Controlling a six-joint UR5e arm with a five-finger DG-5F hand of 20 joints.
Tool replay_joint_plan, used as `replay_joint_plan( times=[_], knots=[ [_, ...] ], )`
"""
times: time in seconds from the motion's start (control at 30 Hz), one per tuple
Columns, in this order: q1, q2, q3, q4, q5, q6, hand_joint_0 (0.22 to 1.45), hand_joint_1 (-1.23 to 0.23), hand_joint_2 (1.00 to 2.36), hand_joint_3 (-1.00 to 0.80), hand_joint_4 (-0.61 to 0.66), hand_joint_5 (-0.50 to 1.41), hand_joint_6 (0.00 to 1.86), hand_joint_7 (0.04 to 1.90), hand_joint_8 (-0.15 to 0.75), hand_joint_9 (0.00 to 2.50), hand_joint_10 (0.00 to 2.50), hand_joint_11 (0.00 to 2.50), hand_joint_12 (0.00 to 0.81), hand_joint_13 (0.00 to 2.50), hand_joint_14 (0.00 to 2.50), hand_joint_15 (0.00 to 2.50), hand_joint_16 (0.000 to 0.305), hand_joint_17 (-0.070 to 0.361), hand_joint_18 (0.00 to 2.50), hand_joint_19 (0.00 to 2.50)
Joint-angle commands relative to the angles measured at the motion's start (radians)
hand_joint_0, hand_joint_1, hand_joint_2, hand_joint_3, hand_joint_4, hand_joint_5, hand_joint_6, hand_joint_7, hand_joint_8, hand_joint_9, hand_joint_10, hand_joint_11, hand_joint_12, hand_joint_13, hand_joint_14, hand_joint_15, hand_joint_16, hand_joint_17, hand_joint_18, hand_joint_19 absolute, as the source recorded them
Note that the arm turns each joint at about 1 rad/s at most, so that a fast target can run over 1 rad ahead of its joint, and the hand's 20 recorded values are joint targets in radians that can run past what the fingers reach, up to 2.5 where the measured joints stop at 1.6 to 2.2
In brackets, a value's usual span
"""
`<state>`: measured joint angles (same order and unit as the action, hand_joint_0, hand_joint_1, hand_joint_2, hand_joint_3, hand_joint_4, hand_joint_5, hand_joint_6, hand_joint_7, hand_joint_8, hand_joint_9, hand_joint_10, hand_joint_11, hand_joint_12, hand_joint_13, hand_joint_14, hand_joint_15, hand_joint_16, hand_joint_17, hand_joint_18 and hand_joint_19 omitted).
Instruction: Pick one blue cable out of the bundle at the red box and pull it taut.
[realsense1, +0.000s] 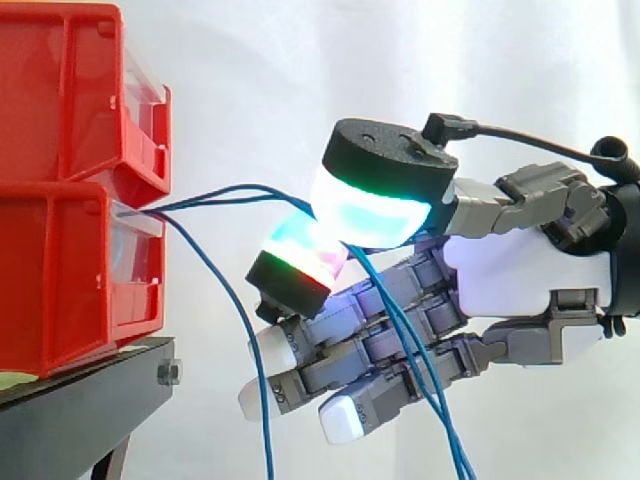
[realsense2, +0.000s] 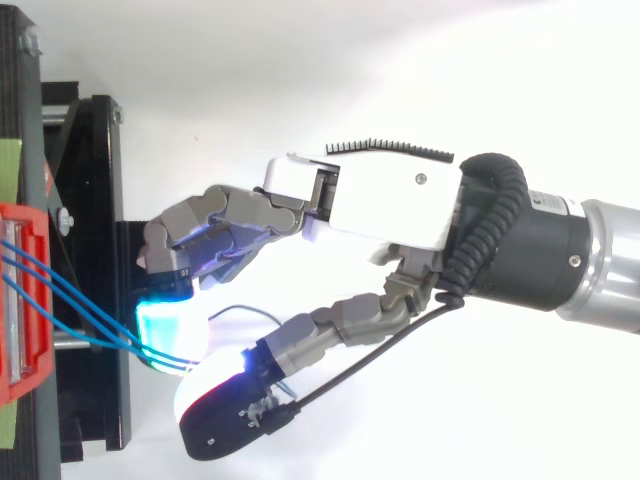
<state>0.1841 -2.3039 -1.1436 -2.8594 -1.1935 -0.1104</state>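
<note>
A robot hand (realsense1: 525, 265) reaches in from the right of two stacked red boxes (realsense1: 60, 270) on a black stand (realsense1: 80, 400). Two glowing fingertips (realsense1: 372, 212) pinch blue cables (realsense1: 240, 187) that run nearly level out of the lower box's front, while the other fingers stretch out below. One more blue strand sags down from the box, between it and the hand.

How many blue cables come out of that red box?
3. Two thin blue cables run from the red plastic box into the hand's pinch; a third blue cable droops down. More may hide inside.
</note>
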Motion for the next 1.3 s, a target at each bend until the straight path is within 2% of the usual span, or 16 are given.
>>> replay_joint_plan(
  times=[0.0,0.23,0.33,0.37,0.43,0.5,0.53,0.8,1.03,1.13,1.23,1.27],
  knots=[
    [0.000,0.000,0.001,0.000,0.000,0.000,0.68,-0.85,1.00,-0.50,0.17,-0.18,0.82,1.21,0.281,0.67,0.01,0.56,0.398,0.49,0.01,0.13,0.054,0.122,0.68,0.37],
    [0.000,0.000,-0.001,0.000,0.000,0.000,0.63,-0.79,1.00,-0.49,0.12,-0.16,0.81,1.28,0.278,0.73,0.01,0.55,0.397,0.50,0.00,0.14,0.054,0.122,0.68,0.39],
    [0.000,0.000,-0.001,0.000,0.000,0.000,0.61,-0.74,1.00,-0.45,0.11,-0.14,0.78,1.23,0.264,0.75,0.01,0.51,0.396,0.51,0.00,0.14,0.054,0.122,0.68,0.41],
    [0.000,0.000,-0.001,0.000,0.000,0.000,0.61,-0.72,1.00,-0.45,0.13,-0.10,0.67,1.37,0.251,0.77,0.01,0.48,0.393,0.50,0.00,0.14,0.054,0.121,0.67,0.42],
    [0.000,0.000,0.001,0.000,0.000,0.000,0.60,-0.68,1.00,-0.45,0.15,-0.09,0.63,1.35,0.241,0.77,0.01,0.44,0.392,0.50,0.00,0.14,0.054,0.121,0.66,0.42],
    [0.000,0.000,0.001,-0.003,0.000,0.000,0.59,-0.66,1.00,-0.47,0.17,-0.06,0.51,1.52,0.233,0.77,0.01,0.44,0.388,0.49,0.00,0.13,0.053,0.120,0.64,0.44],
    [0.000,0.000,0.001,-0.005,0.000,0.000,0.58,-0.67,1.00,-0.48,0.17,-0.05,0.50,1.54,0.232,0.77,0.01,0.44,0.387,0.48,0.00,0.14,0.053,0.120,0.64,0.44],
    [-0.002,0.000,0.001,-0.012,0.000,0.000,0.51,-0.70,1.00,-0.50,0.15,-0.07,0.52,1.50,0.274,0.75,0.01,0.47,0.412,0.48,0.00,0.15,0.058,0.130,0.64,0.42],
    [0.000,0.000,0.001,-0.012,0.000,0.000,0.54,-0.76,1.00,-0.50,0.14,-0.09,0.57,1.47,0.283,0.73,0.01,0.49,0.408,0.46,0.00,0.15,0.056,0.127,0.63,0.42],
    [0.000,0.000,-0.001,-0.012,0.000,0.000,0.59,-0.80,1.01,-0.40,0.12,-0.12,0.66,1.39,0.286,0.70,0.01,0.51,0.401,0.46,0.00,0.15,0.054,0.122,0.62,0.43],
    [0.000,0.000,-0.001,-0.012,0.000,0.000,0.59,-0.79,1.01,-0.29,0.09,-0.13,0.68,1.45,0.290,0.70,0.01,0.52,0.401,0.46,0.00,0.15,0.055,0.123,0.63,0.43],
    [0.000,0.000,0.001,-0.012,0.000,0.000,0.58,-0.79,1.02,-0.25,0.10,-0.14,0.73,1.36,0.291,0.70,0.01,0.52,0.402,0.46,0.00,0.15,0.055,0.123,0.63,0.42]
  ],
)
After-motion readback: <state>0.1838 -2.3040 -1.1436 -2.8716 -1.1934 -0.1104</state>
